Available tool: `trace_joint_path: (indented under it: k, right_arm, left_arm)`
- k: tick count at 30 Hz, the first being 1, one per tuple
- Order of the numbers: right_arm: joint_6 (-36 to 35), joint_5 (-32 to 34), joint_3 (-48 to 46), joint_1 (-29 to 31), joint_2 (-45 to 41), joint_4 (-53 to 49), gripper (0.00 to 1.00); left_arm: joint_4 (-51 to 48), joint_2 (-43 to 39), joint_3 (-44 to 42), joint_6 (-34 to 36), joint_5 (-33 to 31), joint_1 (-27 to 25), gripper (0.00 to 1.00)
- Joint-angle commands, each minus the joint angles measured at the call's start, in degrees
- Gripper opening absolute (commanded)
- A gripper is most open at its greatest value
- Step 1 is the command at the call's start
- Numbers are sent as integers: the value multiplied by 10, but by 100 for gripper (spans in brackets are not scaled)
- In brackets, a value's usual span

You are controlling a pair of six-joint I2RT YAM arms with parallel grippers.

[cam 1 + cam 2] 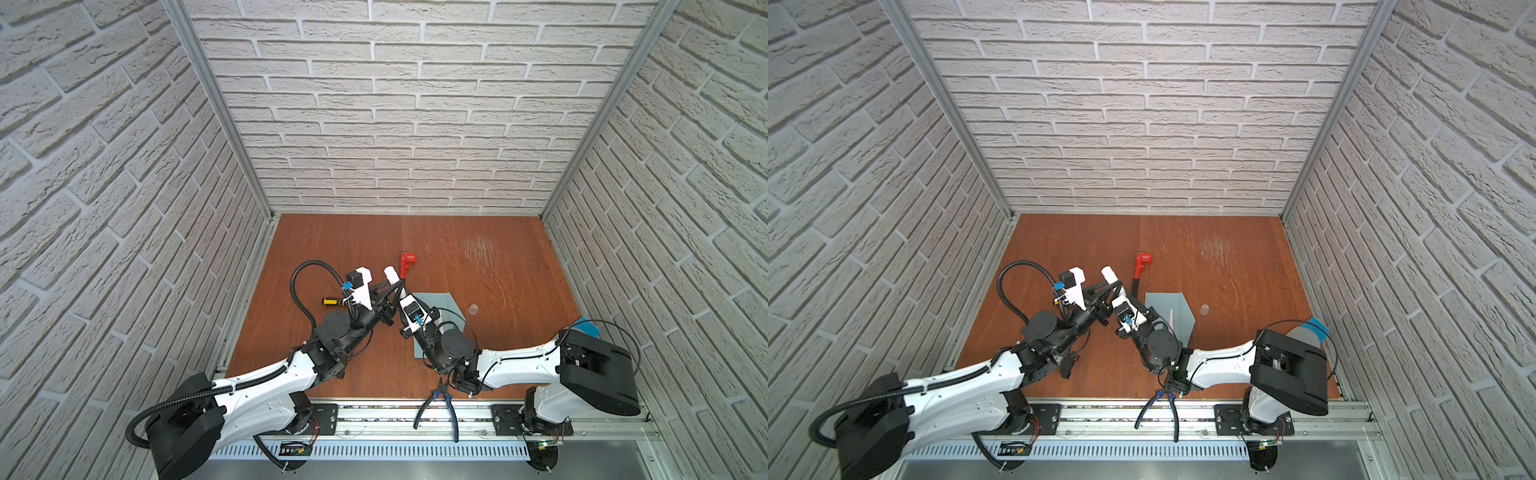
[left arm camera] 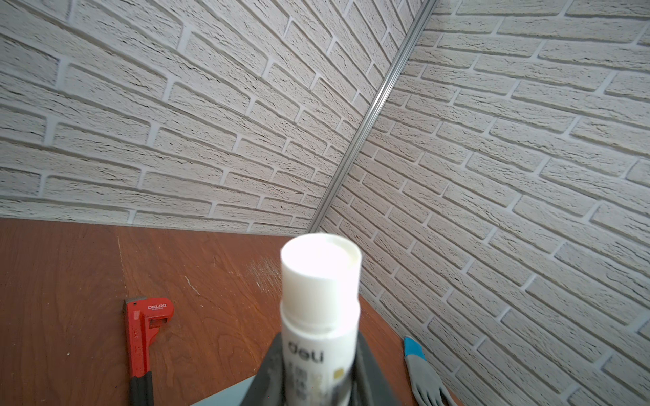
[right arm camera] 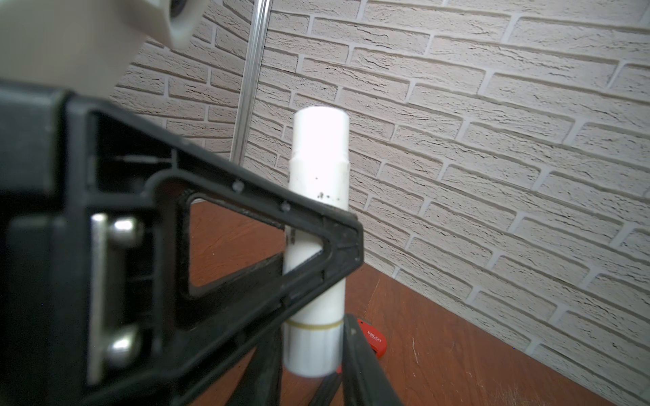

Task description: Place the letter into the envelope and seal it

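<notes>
Two holds on the glue stick (image 2: 320, 316) — left gripper (image 2: 318, 369) clamps mid-barrel, right gripper (image 3: 311, 339) pinches its base; we judge it light, slick.

The envelope (image 1: 439, 301) partly hidden beneath the right arm (image 1: 515, 361)

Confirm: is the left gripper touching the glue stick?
Touching. The left wrist view shows the glue stick clamped between the left gripper's dark fingers, no gap either side.
</notes>
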Motion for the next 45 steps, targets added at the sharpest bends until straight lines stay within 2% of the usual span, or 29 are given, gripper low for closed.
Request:
trace_joint_path:
  k: [1, 8, 12, 14, 17, 20, 23, 26, 29, 36, 40, 43, 45]
  right_arm:
    - [-6, -27, 19, 4, 2, -4, 20]
    - [13, -69, 26, 4, -25, -55, 15]
    - [63, -111, 26, 4, -68, -118, 12]
    - [97, -135, 23, 4, -99, -162, 10]
    - [153, -178, 23, 3, -159, -245, 7]
    - [203, -260, 32, -4, -217, -351, 6]
    - [257, -348, 44, -18, -260, -429, 6]
    - [304, -429, 60, -35, -289, -496, 6]
    - [341, -479, 71, -53, -307, -540, 6]
    - [398, -561, 71, -99, -318, -553, 8]
    - [382, -550, 69, -104, -325, -573, 14]
    - [349, -533, 73, -104, -333, -613, 28]
    - [321, -514, 70, -104, -339, -635, 43]
  left_arm:
    - [43, 4, 4, -6, 18, -9, 0]
    - [45, 7, -6, -19, 31, -9, 0]
    - [46, 3, -15, -34, 69, -4, 0]
    - [52, -3, -22, -48, 112, 8, 0]
    - [61, -15, -32, -83, 211, 34, 0]
    - [54, -37, -38, -90, 300, 39, 0]
    - [37, -60, -43, -88, 355, 38, 0]
    - [29, -84, -55, -88, 383, 39, 0]
    - [27, -102, -62, -88, 400, 36, 0]
    - [28, -102, -61, -78, 405, 18, 0]
    - [27, -97, -59, -73, 398, 13, 0]
    - [25, -101, -59, -68, 384, 13, 0]
    - [15, -106, -56, -62, 367, 13, 0]
